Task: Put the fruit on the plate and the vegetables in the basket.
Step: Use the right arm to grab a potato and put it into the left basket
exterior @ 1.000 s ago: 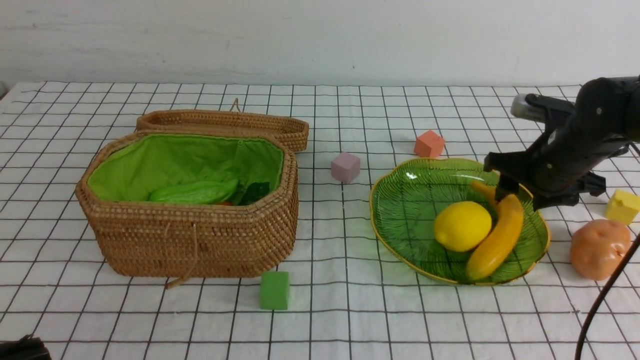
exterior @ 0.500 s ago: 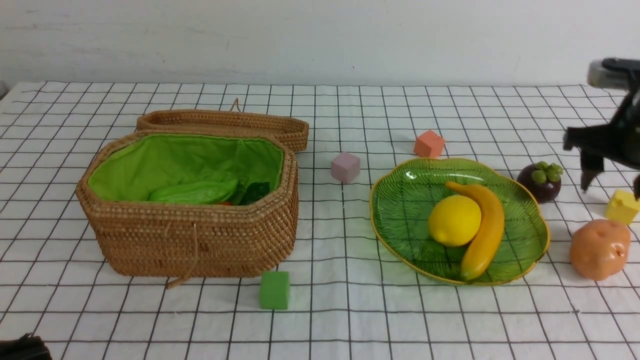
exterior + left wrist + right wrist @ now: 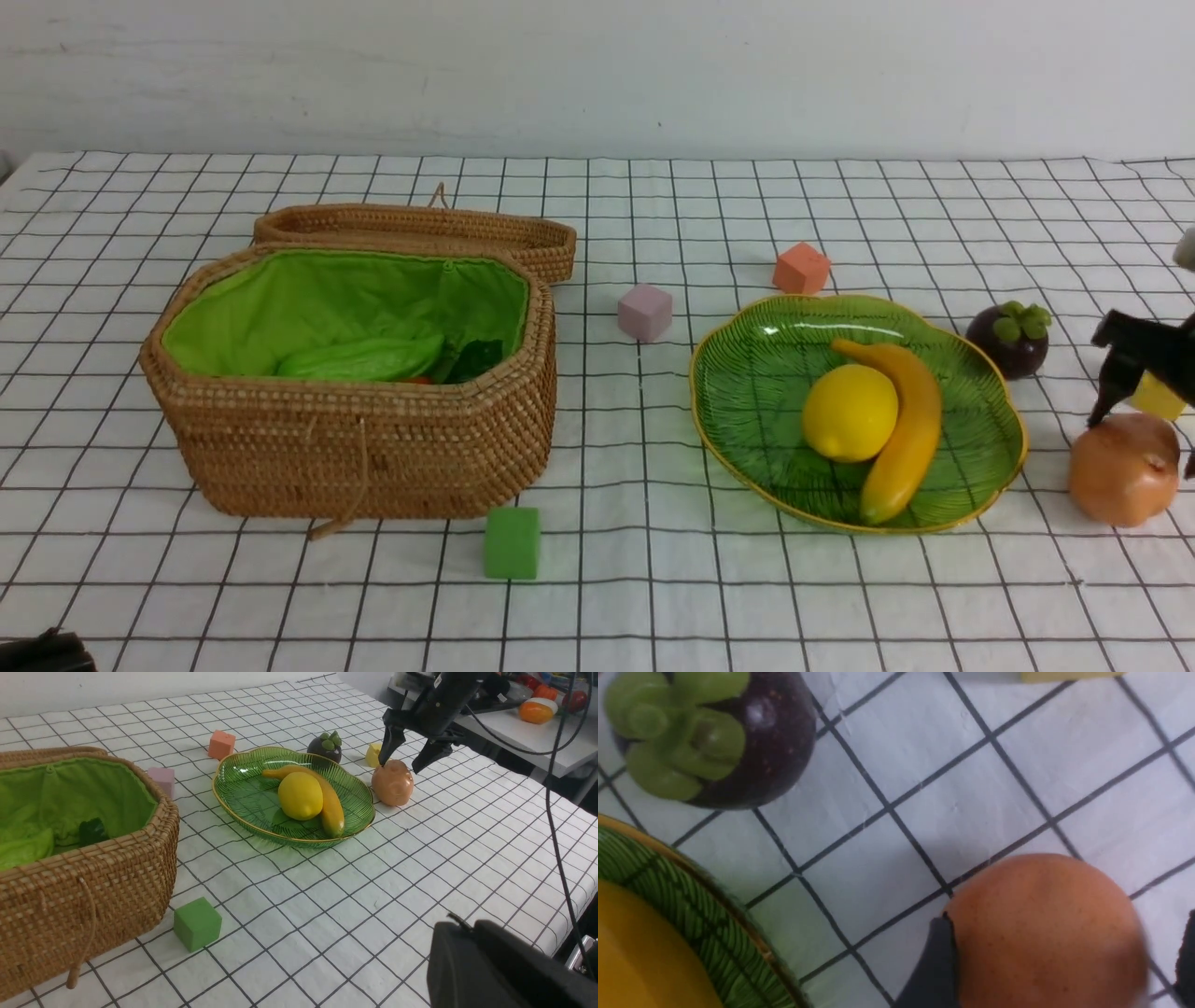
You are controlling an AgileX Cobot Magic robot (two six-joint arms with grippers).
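- I see the right gripper [image 3: 1145, 446] wide open at the potato [image 3: 1123, 469], one finger on each side; in the right wrist view a gap remains at one finger, so I do not grip it.
- My left gripper [image 3: 467, 928] is closed, with nothing visible in it.
- The potato sits on the table [image 3: 747, 597], right of the plate [image 3: 747, 439]; it is round, and I find no clear long axis.
- The banana [image 3: 910, 420] lies on the plate beside the lemon [image 3: 850, 413]. Its thin end points away and left, its thick end toward me, and its curve bulges right.
- The cucumber [image 3: 364, 358] lies nearly left to right inside the basket [image 3: 355, 448].
- The mangosteen [image 3: 1008, 341] is on the table behind the potato, its cap on top.
- Only the left wrist view shows me another surface [image 3: 504, 725] with toy food; the front view cuts the right gripper at its edge.
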